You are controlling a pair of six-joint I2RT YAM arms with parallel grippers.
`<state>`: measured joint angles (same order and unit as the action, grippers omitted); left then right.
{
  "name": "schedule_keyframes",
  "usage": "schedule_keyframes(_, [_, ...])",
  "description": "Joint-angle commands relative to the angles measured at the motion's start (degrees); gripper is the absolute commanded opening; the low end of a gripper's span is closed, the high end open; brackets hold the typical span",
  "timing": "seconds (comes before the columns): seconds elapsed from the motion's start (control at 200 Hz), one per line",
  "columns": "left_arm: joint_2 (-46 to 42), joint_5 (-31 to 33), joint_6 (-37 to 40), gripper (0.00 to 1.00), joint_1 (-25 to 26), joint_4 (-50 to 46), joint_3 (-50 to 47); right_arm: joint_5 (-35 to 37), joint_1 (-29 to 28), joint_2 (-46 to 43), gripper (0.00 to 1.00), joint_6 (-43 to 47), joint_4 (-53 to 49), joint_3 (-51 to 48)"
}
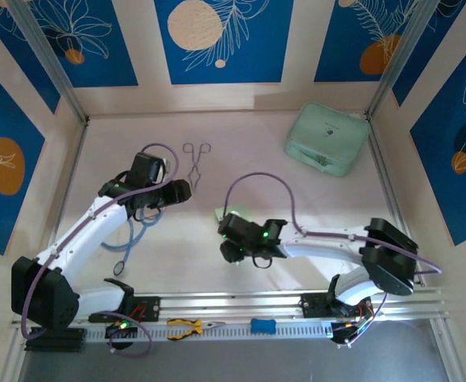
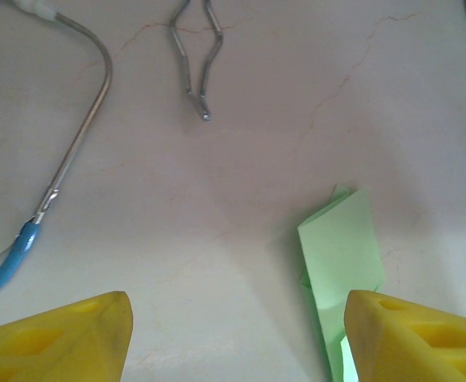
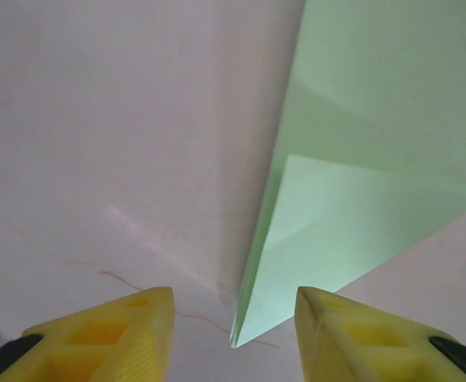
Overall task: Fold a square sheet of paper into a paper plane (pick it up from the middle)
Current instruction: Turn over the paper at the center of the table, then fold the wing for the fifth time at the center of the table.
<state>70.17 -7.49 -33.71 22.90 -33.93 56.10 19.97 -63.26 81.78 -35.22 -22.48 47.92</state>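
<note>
The light-green sheet of paper (image 1: 231,215) lies on the table folded into a slim pointed paper plane shape. In the right wrist view its layered pointed tip (image 3: 244,334) sits between the yellow fingers of my right gripper (image 3: 233,298), which stands open, and neither finger touches it. My left gripper (image 2: 236,306) is open and holds nothing. The folded paper (image 2: 340,243) lies just ahead of its right finger (image 2: 416,334). From above, my left gripper (image 1: 175,193) is left of the paper and my right gripper (image 1: 231,237) is just in front of it.
A bulky mint-green case (image 1: 326,138) stands at the back right. Metal tongs (image 1: 196,163) lie behind the left gripper. A blue-and-metal stethoscope tube (image 2: 73,151) lies to the left. Pliers (image 1: 186,328) and a small blue object (image 1: 262,325) rest on the front rail.
</note>
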Motion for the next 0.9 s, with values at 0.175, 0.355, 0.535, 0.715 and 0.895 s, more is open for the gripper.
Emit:
schedule_keyframes(0.175, [0.68,-11.17,-0.32,0.51,-0.66,8.10,-3.35,-19.64,14.08,-7.32,0.27,-12.99,24.60,-15.15])
schedule_keyframes(0.355, [2.83,-17.31,-3.96,0.40,-0.64,13.47,-5.35,-22.41,18.40,-8.57,0.18,-19.46,29.96,-19.84])
schedule_keyframes(0.535, [6.16,-23.60,-7.49,0.37,-0.50,18.50,-7.30,-27.40,19.21,-5.67,0.14,-19.57,31.54,-19.29])
schedule_keyframes(0.715, [6.78,-24.20,-7.77,0.37,-0.53,18.80,-7.71,-31.05,19.23,-0.15,0.11,-20.22,35.42,-17.57])
schedule_keyframes(0.895, [7.25,-25.07,-7.68,0.35,-0.54,18.79,-8.02,-32.18,18.66,6.12,0.09,-20.98,35.30,-15.21])
